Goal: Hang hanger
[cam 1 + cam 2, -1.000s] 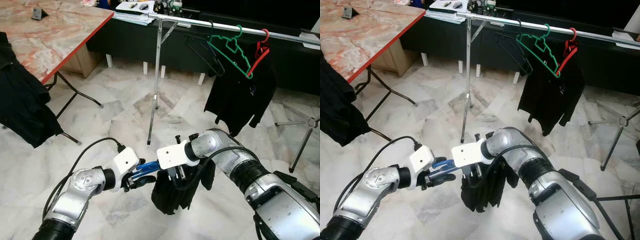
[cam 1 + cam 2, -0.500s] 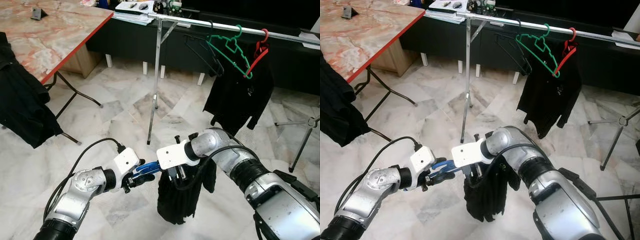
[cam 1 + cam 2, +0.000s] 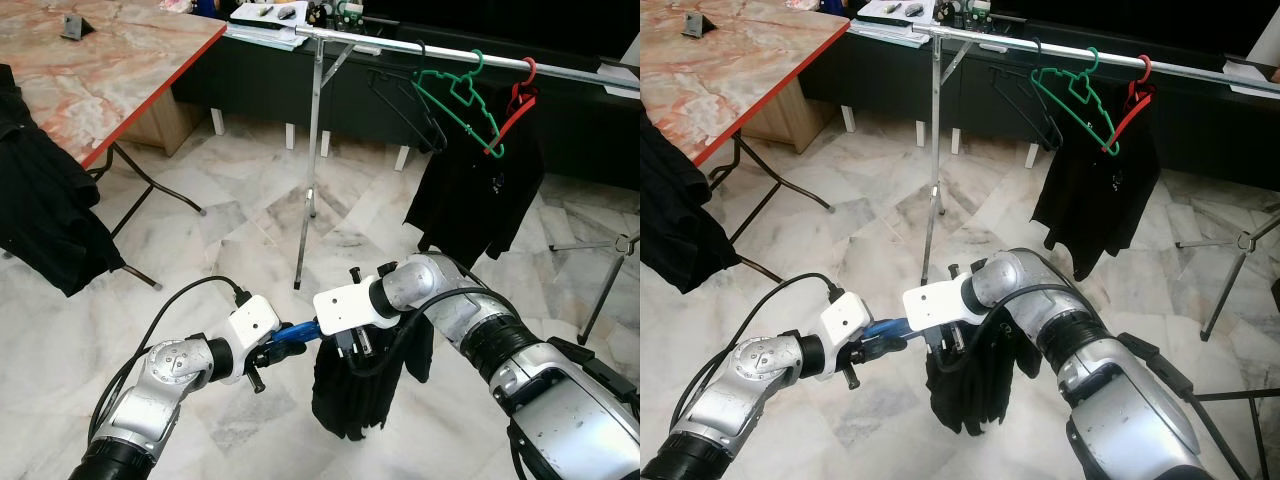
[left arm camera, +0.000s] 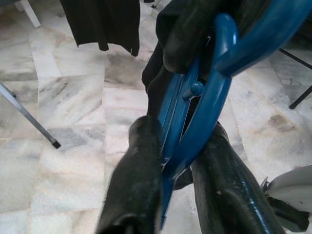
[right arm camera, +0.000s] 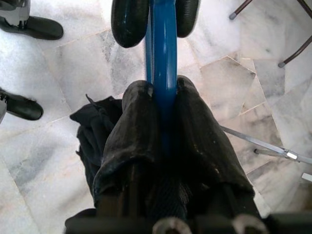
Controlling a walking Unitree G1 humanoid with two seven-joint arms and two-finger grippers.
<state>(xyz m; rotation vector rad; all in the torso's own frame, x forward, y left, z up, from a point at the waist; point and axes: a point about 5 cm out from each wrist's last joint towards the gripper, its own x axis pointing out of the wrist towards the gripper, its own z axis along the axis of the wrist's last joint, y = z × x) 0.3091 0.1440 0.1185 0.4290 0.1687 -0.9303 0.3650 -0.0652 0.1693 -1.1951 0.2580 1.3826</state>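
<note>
Both hands, left hand and right hand, clamp the blue hanger over marble floor; its black garment has swung slightly.

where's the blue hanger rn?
In the eye views the blue hanger is low and central, over the marble floor, clamped between the left tool and right tool, with a black garment hanging below.

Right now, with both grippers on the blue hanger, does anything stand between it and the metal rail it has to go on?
Nothing visible does. The blue hanger, carrying a black garment, sits low over open floor, and the rail has bare bar beside the black hanger.
</note>
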